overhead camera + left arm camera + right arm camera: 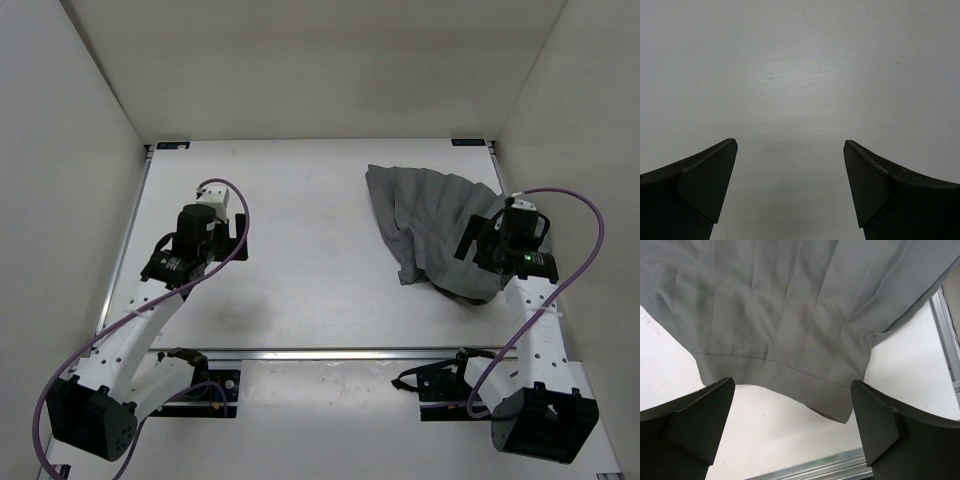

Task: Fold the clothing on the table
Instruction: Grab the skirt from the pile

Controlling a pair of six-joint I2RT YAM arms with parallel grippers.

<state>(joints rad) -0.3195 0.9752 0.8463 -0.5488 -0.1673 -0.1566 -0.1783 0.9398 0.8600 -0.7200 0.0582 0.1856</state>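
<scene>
The clothing (430, 225) is a grey pleated garment lying bunched on the right half of the white table (300, 290), its right side close to the table's edge. My right gripper (480, 235) hovers over the garment's near right part. In the right wrist view its jaws stand wide apart, the right gripper (792, 381) sits just above the stitched hem of the clothing (790, 305), and nothing is gripped. My left gripper (233, 238) is open over bare table (800, 75) on the left, far from the garment, and the left gripper (790, 141) holds nothing.
A silver rail (840, 465) runs along the table's edge just beyond the hem. Black brackets (172, 146) (467, 142) mark the back corners. White walls (60, 180) close in on three sides. Purple cables (590, 240) loop off both arms.
</scene>
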